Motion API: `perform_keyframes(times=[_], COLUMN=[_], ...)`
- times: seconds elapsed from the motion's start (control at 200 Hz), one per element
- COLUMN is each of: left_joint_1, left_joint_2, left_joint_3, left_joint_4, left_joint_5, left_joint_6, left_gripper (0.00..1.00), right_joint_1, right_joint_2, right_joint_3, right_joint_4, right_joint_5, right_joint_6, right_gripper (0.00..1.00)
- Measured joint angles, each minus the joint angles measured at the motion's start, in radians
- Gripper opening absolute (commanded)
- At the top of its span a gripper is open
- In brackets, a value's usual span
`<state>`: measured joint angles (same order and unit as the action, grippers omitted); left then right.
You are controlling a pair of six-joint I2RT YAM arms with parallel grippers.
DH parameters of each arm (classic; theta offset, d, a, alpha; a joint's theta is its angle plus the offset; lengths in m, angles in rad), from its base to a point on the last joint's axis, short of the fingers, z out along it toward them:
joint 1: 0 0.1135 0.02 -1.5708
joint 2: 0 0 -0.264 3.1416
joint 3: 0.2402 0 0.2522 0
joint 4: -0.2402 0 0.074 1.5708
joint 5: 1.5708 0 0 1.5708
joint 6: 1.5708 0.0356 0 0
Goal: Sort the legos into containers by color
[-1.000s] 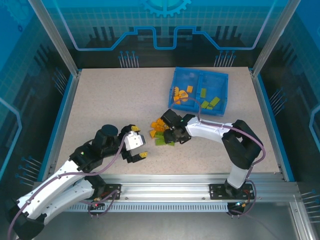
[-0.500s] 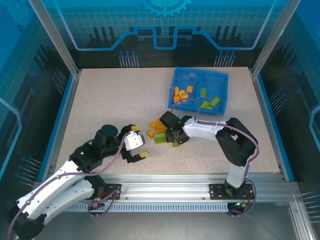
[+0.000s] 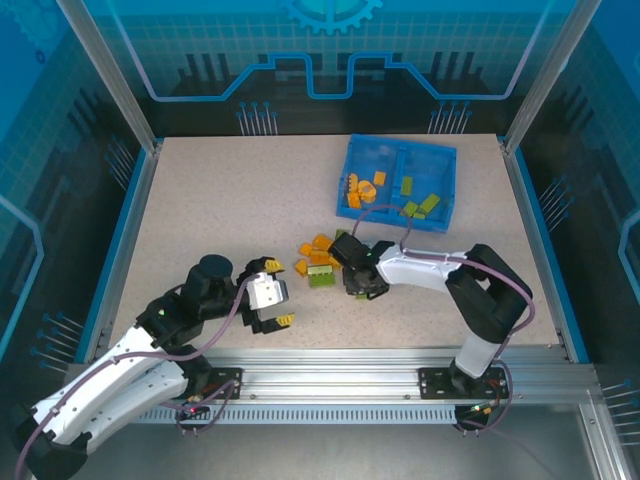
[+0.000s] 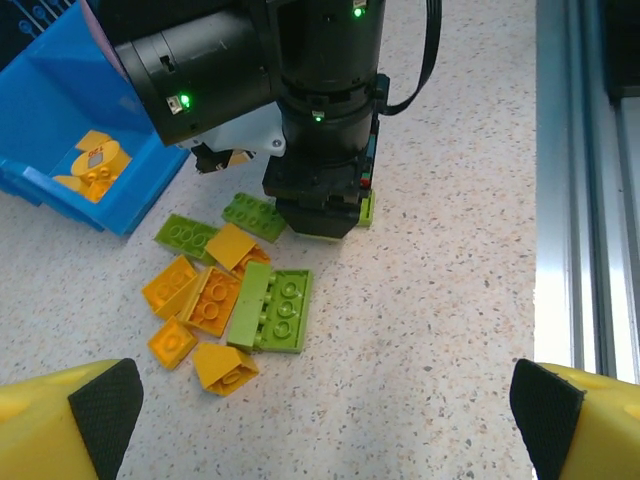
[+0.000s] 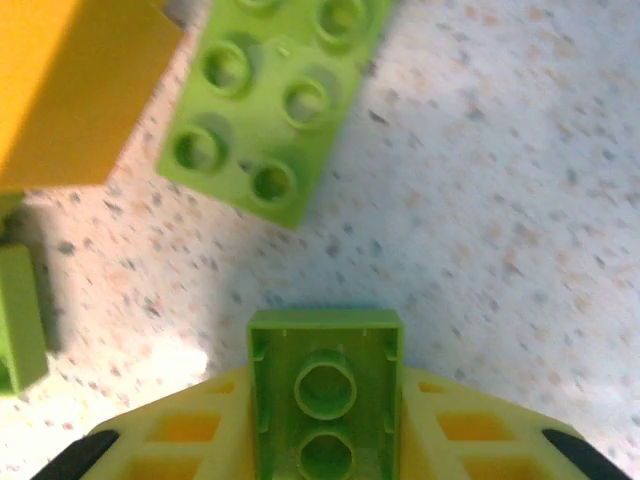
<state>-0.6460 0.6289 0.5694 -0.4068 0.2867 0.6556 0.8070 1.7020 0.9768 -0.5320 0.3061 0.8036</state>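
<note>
R side: right gripper [image 3: 360, 283] is down low at the table [image 3: 220, 200], just right of the loose pile [image 3: 318, 258]. Jaws closed onto a lime brick [image 5: 325, 395]. Wrist cam has it pinched btwn both fingers, hollow underside facing the cam. Can't tell if it's touching the table or just off it. Ahead of it in that view: a bigger green brick [image 5: 275, 110] lying studs-up, and an orange brick [image 5: 70, 80] at the top-left corner.

L side: left gripper [image 3: 278, 293] sits toward the front edge, near-left of the pile, not touching it. Jaws spread wide, nothing in them. Black pads [image 4: 100, 405] sit at the bottom corners of its wrist view w/ bare table btwn.

Pile = mixed orange + lime pcs flat on the table, just off the near-left corner of the blue tray [image 3: 400, 146]. Tray contents: orange bricks [image 3: 360, 188] in the left compartment, green bricks [image 3: 420, 205] in the right compartment.
</note>
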Motion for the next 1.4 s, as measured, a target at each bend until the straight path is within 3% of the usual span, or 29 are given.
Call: perform_keyframes(times=[0.25, 0.475, 0.645, 0.91, 1.04, 1.191, 1.401], left_joint_1=[0.0, 0.0, 0.0, 0.0, 0.0, 0.0, 0.0], left_joint_2=[-0.003, -0.003, -0.004, -0.013, -0.014, -0.007, 0.079], left_joint_3=[0.0, 0.0, 0.0, 0.0, 0.0, 0.002, 0.1], left_joint_4=[0.002, 0.008, 0.01, 0.012, 0.023, 0.038, 0.03], left_joint_5=[0.018, 0.018, 0.017, -0.01, -0.047, -0.11, -0.266], left_joint_6=[0.003, 0.006, 0.006, 0.005, -0.017, -0.076, -0.239], left_gripper=[0.99, 0.99, 0.99, 0.99, 0.99, 0.99, 0.99], right_joint_1=[-0.063, -0.327, -0.499, -0.622, -0.659, -0.681, -0.683], right_joint_2=[-0.236, -0.285, -0.145, 0.251, 0.391, 0.431, 0.367], right_joint_3=[0.014, 0.136, 0.276, 0.551, 0.647, 0.705, 0.681], right_joint_4=[-0.038, 0.023, 0.098, 0.141, 0.116, 0.072, 0.066], right_joint_5=[0.084, 0.162, 0.165, 0.122, 0.098, 0.078, 0.053], right_joint_6=[-0.077, -0.256, -0.351, -0.387, -0.388, -0.398, -0.397], right_gripper=[0.34, 0.34, 0.34, 0.35, 0.46, 0.51, 0.52])
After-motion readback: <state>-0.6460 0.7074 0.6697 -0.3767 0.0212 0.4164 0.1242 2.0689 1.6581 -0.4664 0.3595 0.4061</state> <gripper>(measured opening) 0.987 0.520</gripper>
